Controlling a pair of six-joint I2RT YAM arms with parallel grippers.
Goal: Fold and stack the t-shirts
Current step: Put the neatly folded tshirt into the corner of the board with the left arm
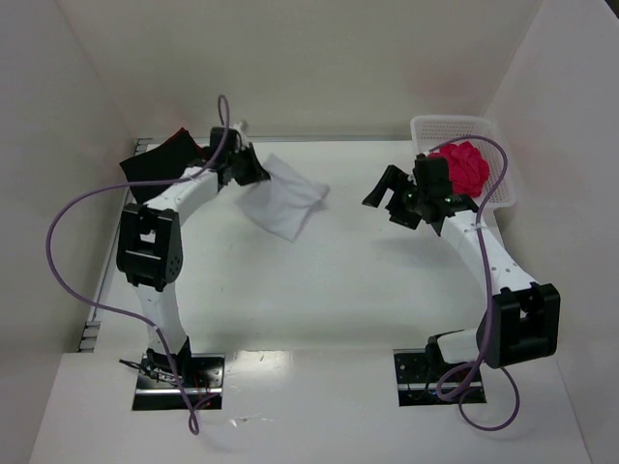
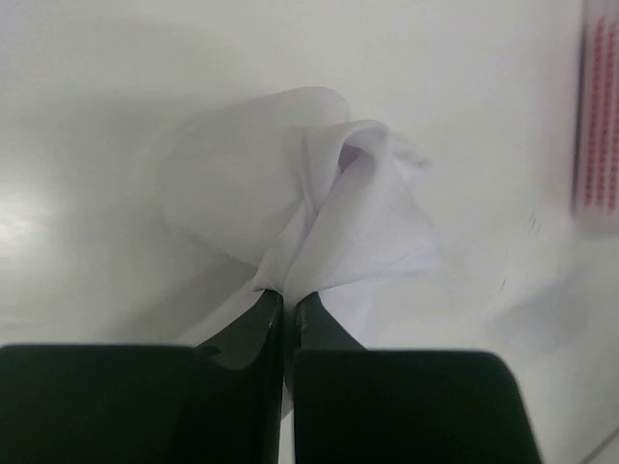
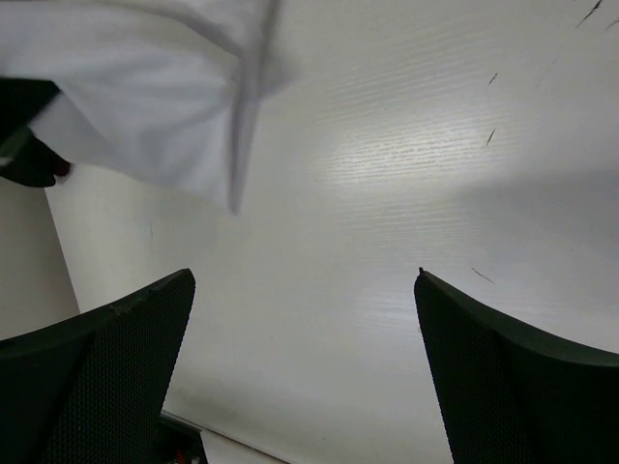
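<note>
My left gripper (image 1: 253, 172) is shut on an edge of the white t-shirt (image 1: 283, 200), which hangs bunched from it over the table's back left; the left wrist view shows the cloth (image 2: 329, 208) pinched between the closed jaws (image 2: 287, 295). My right gripper (image 1: 384, 191) is open and empty above the table's back right, its jaws wide apart (image 3: 305, 280), with the white shirt (image 3: 145, 97) at the top left of its view. The bright pink-red t-shirt (image 1: 462, 166) lies crumpled in the basket. A black t-shirt (image 1: 155, 164) with dark red cloth (image 1: 180, 138) on it lies at the far left.
The white lattice basket (image 1: 500, 188) stands at the back right corner, close behind my right arm; it shows blurred in the left wrist view (image 2: 600, 116). White walls close in the table on three sides.
</note>
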